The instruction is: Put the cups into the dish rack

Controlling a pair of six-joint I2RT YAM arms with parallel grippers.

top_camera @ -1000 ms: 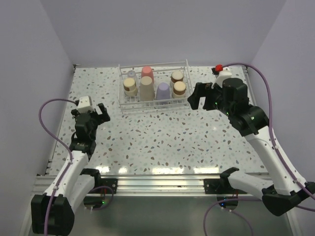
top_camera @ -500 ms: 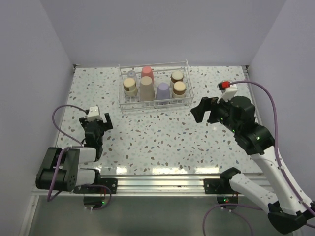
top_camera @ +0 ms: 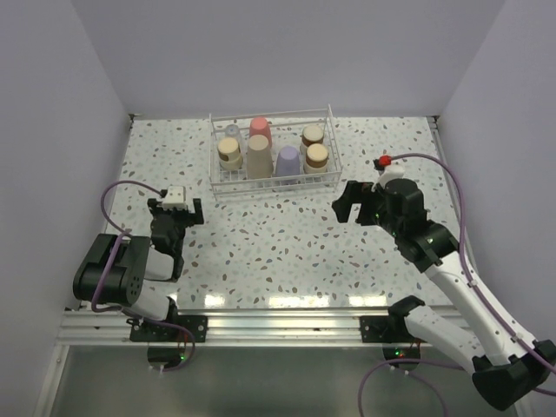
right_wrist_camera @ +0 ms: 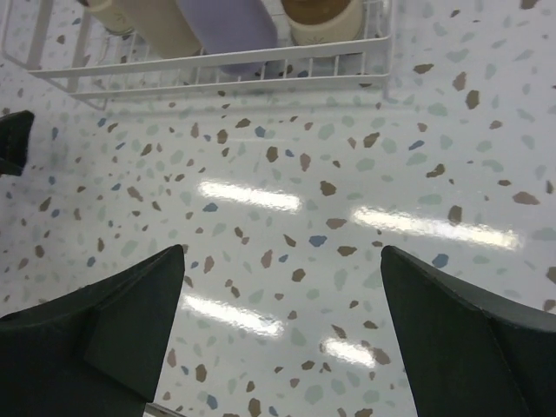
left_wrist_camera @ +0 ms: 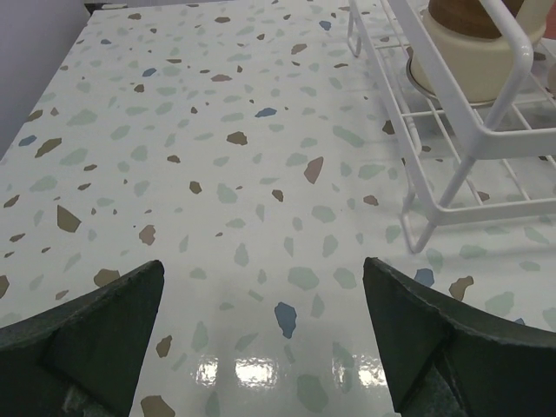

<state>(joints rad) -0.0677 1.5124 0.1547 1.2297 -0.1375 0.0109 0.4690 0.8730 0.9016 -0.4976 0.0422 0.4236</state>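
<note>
The white wire dish rack (top_camera: 272,186) stands at the back middle of the table. It holds seven cups upside down: a tiny clear one (top_camera: 231,132), a coral-red one (top_camera: 260,129), a large beige one (top_camera: 259,158), a lavender one (top_camera: 287,162) and three cream ones with brown bands (top_camera: 229,154) (top_camera: 313,135) (top_camera: 317,156). My left gripper (top_camera: 176,214) is open and empty, low over the table left of the rack. My right gripper (top_camera: 354,201) is open and empty, in front of the rack's right end. The left wrist view shows the rack's corner (left_wrist_camera: 460,143) and a cream cup (left_wrist_camera: 473,43).
The right wrist view shows the rack's front wall (right_wrist_camera: 217,74) with the lavender cup (right_wrist_camera: 228,22), the beige cup (right_wrist_camera: 161,22) and a cream cup (right_wrist_camera: 326,17) behind it. Speckled tabletop (top_camera: 278,243) lies between the arms. Walls close the left, back and right.
The left arm has folded back toward its base, its gripper shifting right and nearer. The right gripper has drawn away from the rack's right end, toward the near side.
</note>
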